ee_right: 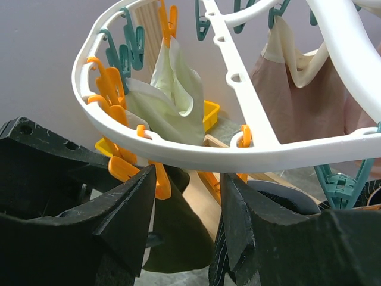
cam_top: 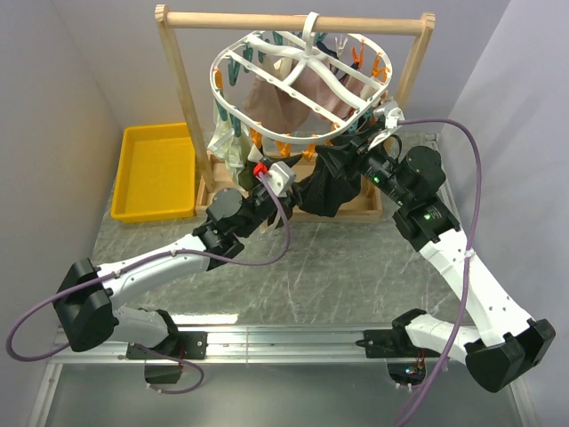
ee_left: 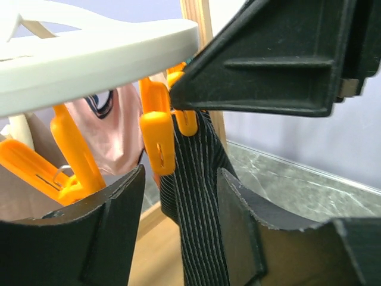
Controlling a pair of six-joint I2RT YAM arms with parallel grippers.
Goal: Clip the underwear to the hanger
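Left gripper (ee_left: 181, 173): fingers apart, nothing clamped. A black ribbed garment (ee_left: 196, 226) hangs through the gap, with an orange clip (ee_left: 156, 137) just above it on the ring. There is daylight between the cloth and the left finger.

Right gripper (ee_right: 189, 176): fingers also apart and empty. It sits just under the rim of the hanger (ee_right: 268, 152), with a second orange clip (ee_right: 159, 182) beside one finger.

The underwear (ee_right: 175, 241) is that black ribbed garment, hanging at the ring's near edge by the grippers. The black body hangs between the two grippers. The pale cloth bunched higher up is another garment and looks pinched by one orange clip at the top, though I can't confirm that it is. The overhead view shows the underwear under the ring's front edge, right beside the left gripper.

A pink garment (ee_right: 286, 89) hangs on the other side of the cross bar. The ring hooks onto a wooden rail (cam_top: 267, 20), and a yellow bin (cam_top: 156, 169) sits off to the left.

Handling, my read:
- **Underwear:** light, limp and not fragile. It will fold and droop, so it can't be pushed into place.
- **Where to grab:** the waistband edge. It is thicker and elastic, and gives a clip more to bite on than the thin black body.
- **Clips and ring:** the clips need a squeeze on the tails to open. The ring hangs free and will likely swing when pressed.
- **Risk:** grabbing a neighbouring garment by mistake.
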